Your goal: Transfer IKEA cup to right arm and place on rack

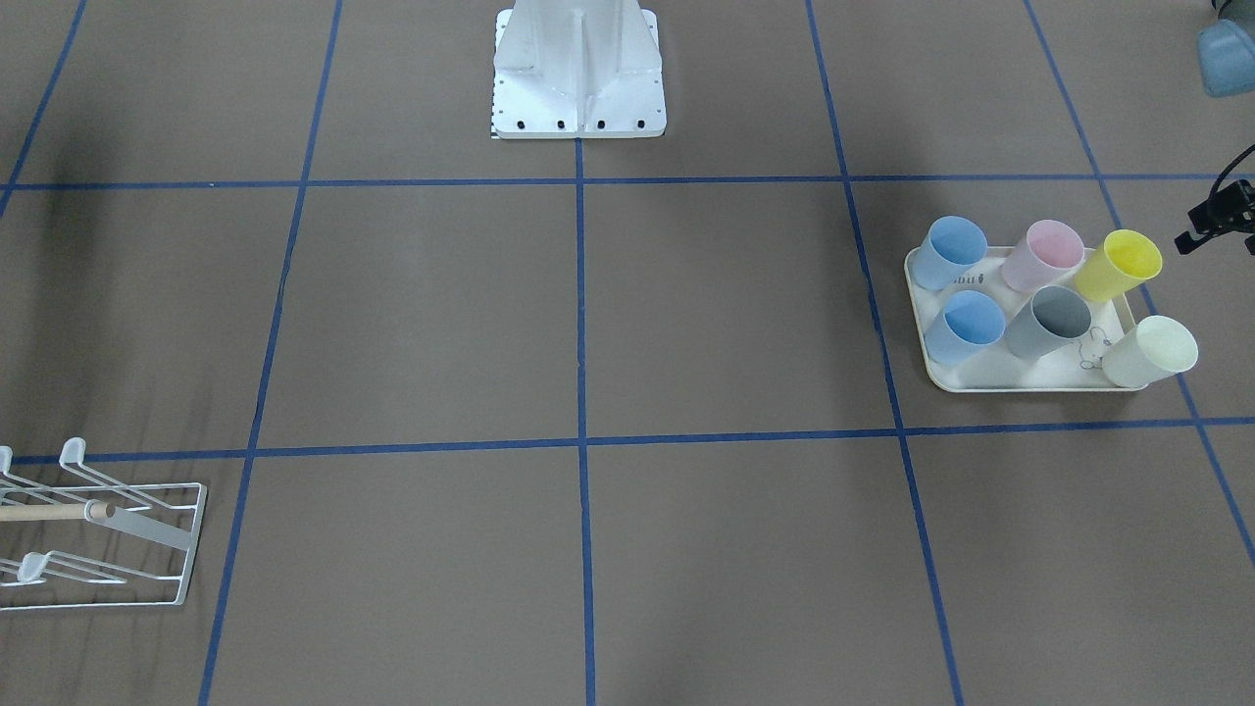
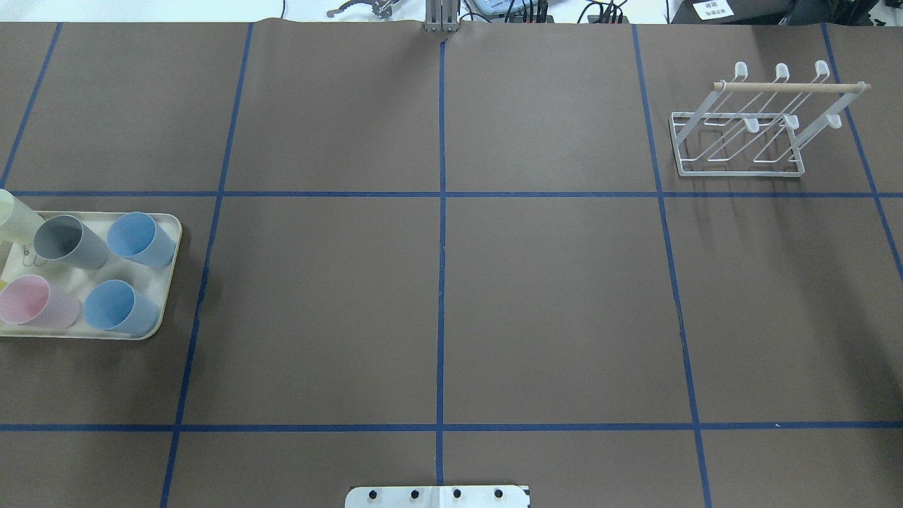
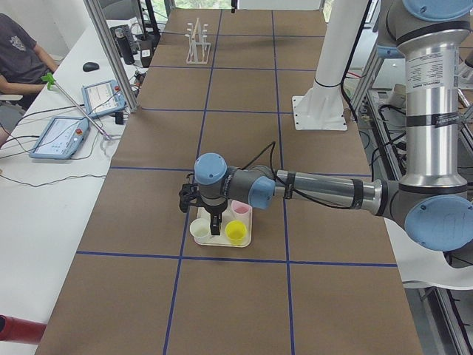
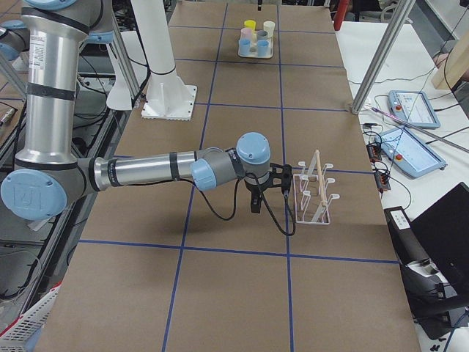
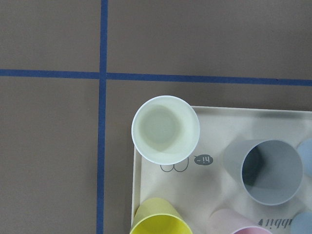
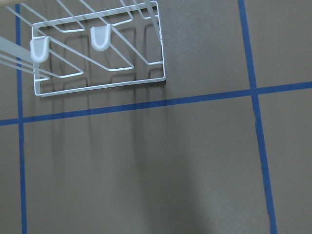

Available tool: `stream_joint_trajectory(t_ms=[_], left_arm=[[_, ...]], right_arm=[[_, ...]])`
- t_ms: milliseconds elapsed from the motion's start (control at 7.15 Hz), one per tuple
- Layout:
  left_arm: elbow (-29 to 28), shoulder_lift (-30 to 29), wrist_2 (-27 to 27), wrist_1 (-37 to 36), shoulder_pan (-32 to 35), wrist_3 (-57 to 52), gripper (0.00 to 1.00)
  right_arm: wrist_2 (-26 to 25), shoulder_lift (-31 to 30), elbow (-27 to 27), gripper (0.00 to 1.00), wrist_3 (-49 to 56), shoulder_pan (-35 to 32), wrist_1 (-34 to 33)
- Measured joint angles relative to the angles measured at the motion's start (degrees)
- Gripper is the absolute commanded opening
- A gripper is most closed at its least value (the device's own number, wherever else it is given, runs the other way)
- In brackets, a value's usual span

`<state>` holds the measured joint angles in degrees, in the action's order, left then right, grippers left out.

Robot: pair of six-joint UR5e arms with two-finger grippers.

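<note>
Stands at pick-up, with the left gripper (image 3: 215,228) roughly above the pale cream cup (image 5: 165,129) on the tray (image 5: 219,122) corner — calls next for a straight descent onto it — and with the right gripper (image 4: 253,205) just beside the rack (image 4: 315,192); both grippers are wide open.

You're seeing a cream tray (image 1: 995,371) sitting by the tabletop's left edge, blue tape lines (image 1: 580,294) crossing the brown cover (image 1: 431,314), and two pendants (image 3: 59,137) lying beyond its far edge.
</note>
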<state>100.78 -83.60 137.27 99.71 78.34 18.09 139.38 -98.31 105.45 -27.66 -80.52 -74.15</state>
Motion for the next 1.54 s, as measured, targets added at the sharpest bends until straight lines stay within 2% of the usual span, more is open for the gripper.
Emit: stream_joint_trajectory(t_ms=[140, 560, 980, 1259, 1399, 1539], left_arm=[[-0.6, 0.1, -0.3, 1.3, -1.2, 0.1, 1.0], [-4.4, 3.1, -0.6, 12.7, -6.4, 4.1, 1.0], [-5.2, 6.3, -1.8, 14.5, -8.0, 6.9, 1.0], [-7.0, 6.3, -2.2, 15.0, -8.5, 7.0, 0.93], [-7.7, 6.1, -2.2, 15.3, -8.6, 7.0, 0.71], [-8.4, 5.7, -2.1, 15.5, -8.9, 7.0, 0.43]], right_arm=[[0.0, -0.2, -0.1, 1.0, -0.1, 1.5, 1.2], [-0.2, -0.2, 0.1, 1.0, -3.2, 6.5, 3.7], [-0.5, -0.1, 0.1, 1.0, -3.9, 7.4, 3.9], [-0.5, -0.1, 0.0, 1.0, -4.0, 7.4, 3.9], [-0.6, -0.1, -0.1, 1.0, -4.1, 7.4, 3.9], [-0.6, -0.1, -0.1, 1.0, -4.1, 7.4, 3.9]])
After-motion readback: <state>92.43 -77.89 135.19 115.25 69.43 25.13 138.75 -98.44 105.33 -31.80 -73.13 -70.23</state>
